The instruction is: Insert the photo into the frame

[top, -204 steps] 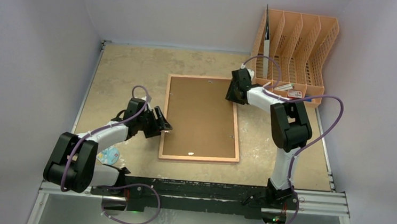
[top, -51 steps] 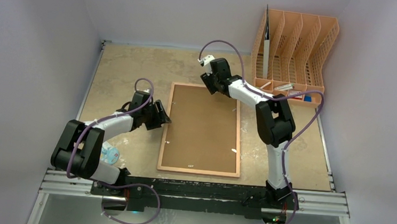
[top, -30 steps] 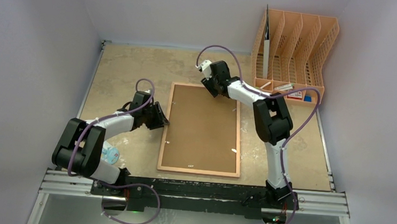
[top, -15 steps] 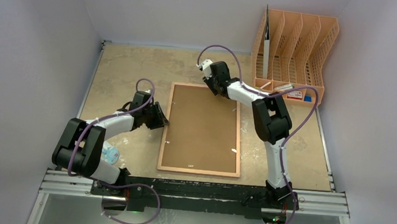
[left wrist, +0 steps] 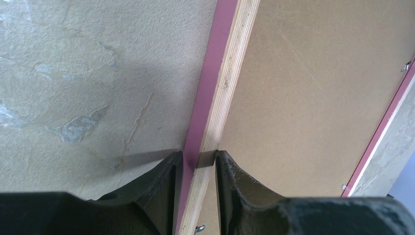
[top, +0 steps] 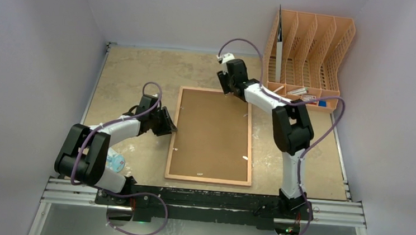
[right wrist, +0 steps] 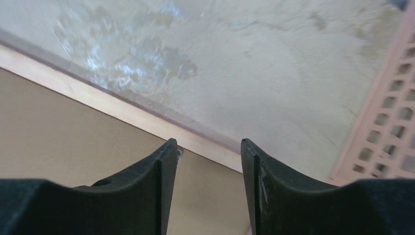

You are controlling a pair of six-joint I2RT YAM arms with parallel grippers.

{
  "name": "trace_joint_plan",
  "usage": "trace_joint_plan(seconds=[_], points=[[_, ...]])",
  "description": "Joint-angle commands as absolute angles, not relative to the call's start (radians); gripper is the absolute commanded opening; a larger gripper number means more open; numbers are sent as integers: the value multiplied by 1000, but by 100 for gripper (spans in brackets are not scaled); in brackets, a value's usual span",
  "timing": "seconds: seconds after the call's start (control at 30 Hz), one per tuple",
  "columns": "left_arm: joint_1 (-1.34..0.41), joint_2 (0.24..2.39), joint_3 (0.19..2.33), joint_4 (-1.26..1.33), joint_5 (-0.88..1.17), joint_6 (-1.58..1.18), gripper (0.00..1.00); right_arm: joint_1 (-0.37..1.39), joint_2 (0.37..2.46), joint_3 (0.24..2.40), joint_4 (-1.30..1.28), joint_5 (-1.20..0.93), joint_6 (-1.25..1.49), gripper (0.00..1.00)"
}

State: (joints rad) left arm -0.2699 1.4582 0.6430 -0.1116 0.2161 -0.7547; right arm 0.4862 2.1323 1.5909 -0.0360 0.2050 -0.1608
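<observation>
We clamp the frame [top: 211, 134] by its left rail with our left gripper [left wrist: 199, 161], our right gripper [right wrist: 209, 152] spread above its far rail.

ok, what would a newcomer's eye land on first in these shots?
First the big frame, lying back side up in the middle of the table, with its brown backing board showing. Then the arms. The left gripper pinches the frame's left rail, while the right gripper hovers open over the far rail. The orange file rack stands out at the far right corner.
</observation>
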Motion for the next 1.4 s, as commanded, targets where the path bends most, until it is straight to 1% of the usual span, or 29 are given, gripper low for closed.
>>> trace_joint_plan(seconds=[0.0, 0.1, 0.33, 0.4, 0.5, 0.73, 0.9, 1.1, 1.37], points=[[-273, 1418, 697, -197, 186, -720, 34, 480, 1912, 1519, 96, 307, 48, 55], [-273, 1416, 713, -216, 190, -711, 39, 480, 1842, 1446, 70, 389, 189, 57], [-273, 1416, 702, -201, 228, -713, 42, 473, 1815, 1351, -267, 544, 602, 59], [-273, 1416, 697, -198, 236, -713, 42, 468, 1808, 1306, -300, 563, 722, 67], [-273, 1416, 688, -187, 251, -713, 42, 465, 1786, 1234, -278, 525, 794, 68], [-273, 1416, 671, -169, 272, -713, 43, 460, 1790, 1205, -324, 561, 931, 64], [-273, 1422, 663, -150, 294, -716, 43, 437, 1828, 1190, -326, 528, 1004, 61], [-273, 1425, 652, -139, 308, -716, 43, 426, 1865, 1194, -317, 490, 1036, 54], [-272, 1433, 646, -122, 325, -722, 42, 423, 1881, 1182, -318, 451, 1037, 51]])
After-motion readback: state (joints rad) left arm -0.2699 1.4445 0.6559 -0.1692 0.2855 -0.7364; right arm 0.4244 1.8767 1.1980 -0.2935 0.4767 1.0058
